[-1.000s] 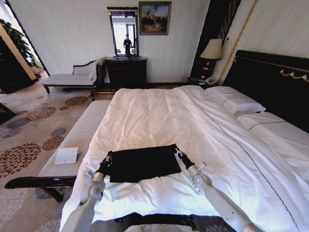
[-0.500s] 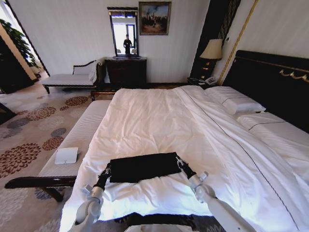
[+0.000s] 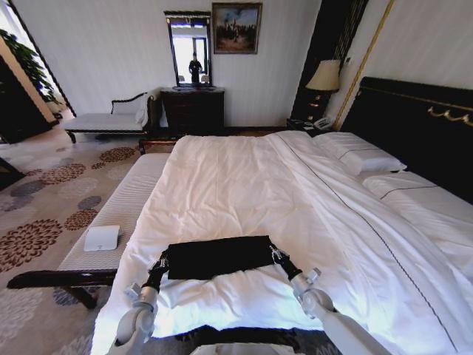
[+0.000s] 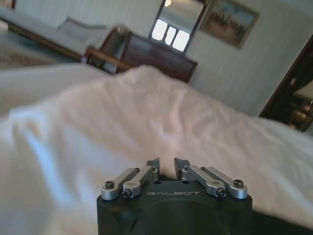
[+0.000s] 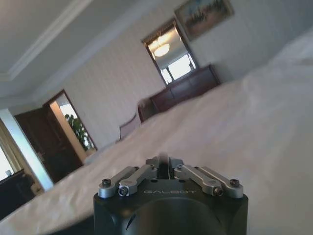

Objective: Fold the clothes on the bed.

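Now I see the shirt lying long-axis crosswise on the bed, bench alongside; left pincer is open at one end and right pincer pinches the other.

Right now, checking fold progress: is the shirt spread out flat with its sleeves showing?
No, the T-shirt lies as a narrow folded band.

The bed carries the clothes near its foot.

Striped bench w/ white box; dresser, lamp behind.
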Controlling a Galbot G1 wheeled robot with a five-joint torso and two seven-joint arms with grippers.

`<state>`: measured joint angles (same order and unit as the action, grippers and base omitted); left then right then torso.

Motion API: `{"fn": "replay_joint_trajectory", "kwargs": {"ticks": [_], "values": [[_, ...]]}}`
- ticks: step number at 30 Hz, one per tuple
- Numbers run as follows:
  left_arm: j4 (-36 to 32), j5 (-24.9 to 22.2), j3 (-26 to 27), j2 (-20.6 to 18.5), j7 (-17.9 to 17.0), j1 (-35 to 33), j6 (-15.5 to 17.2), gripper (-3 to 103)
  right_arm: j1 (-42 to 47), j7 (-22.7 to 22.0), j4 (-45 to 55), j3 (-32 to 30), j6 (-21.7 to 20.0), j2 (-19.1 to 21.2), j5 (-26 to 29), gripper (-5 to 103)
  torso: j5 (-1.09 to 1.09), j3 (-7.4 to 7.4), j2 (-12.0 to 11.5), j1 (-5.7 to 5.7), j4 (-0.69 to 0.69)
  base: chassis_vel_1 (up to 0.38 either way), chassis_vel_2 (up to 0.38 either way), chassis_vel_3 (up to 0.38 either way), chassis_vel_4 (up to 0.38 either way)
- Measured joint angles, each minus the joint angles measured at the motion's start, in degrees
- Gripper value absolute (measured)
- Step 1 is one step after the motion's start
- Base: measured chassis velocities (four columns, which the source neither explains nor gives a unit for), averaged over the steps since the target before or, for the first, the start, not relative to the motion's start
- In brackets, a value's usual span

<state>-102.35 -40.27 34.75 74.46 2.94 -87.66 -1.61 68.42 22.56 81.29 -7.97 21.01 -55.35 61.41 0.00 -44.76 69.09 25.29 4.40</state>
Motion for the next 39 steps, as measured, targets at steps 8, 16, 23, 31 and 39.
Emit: {"fn": "replay_joint_trajectory", "kwargs": {"ticks": [8,16,23,31,39], "values": [[-8.2,3.3,4.8,-2.6,-3.2,0.8,2.5,49,-1.1,-11.8,8.0,-2.9,-3.2,2.2,-3.5,40,0.01,0.00,0.0,-0.01,0.01,0.000,0.000,0.000,0.000],[-5.5,23.1,-3.3,-4.9,-14.0,8.5,16.7,82,-10.7,-33.6,10.4,5.9,-23.7,3.8,-9.4,68,-0.01,0.00,0.0,0.00,0.02,0.000,0.000,0.000,0.000],[-4.8,26.1,-8.5,-6.8,-17.2,7.6,24.7,100,-14.6,-40.2,7.5,13.6,-32.2,3.3,-12.9,94,0.00,-0.01,0.0,0.01,0.01,0.000,0.000,0.000,0.000],[-7.3,27.3,-8.9,-8.6,-17.8,3.6,29.3,100,-12.9,-45.7,12.3,14.7,-38.8,4.7,-9.8,100,0.00,0.01,0.0,0.00,0.01,0.000,0.000,0.000,0.000],[-14.6,27.8,-6.5,-9.6,-18.5,-5.6,29.2,100,-4.5,-52.2,25.5,11.8,-39.5,10.6,-7.4,100,0.00,0.01,0.0,-0.01,0.00,0.000,0.000,0.000,0.000]]}}
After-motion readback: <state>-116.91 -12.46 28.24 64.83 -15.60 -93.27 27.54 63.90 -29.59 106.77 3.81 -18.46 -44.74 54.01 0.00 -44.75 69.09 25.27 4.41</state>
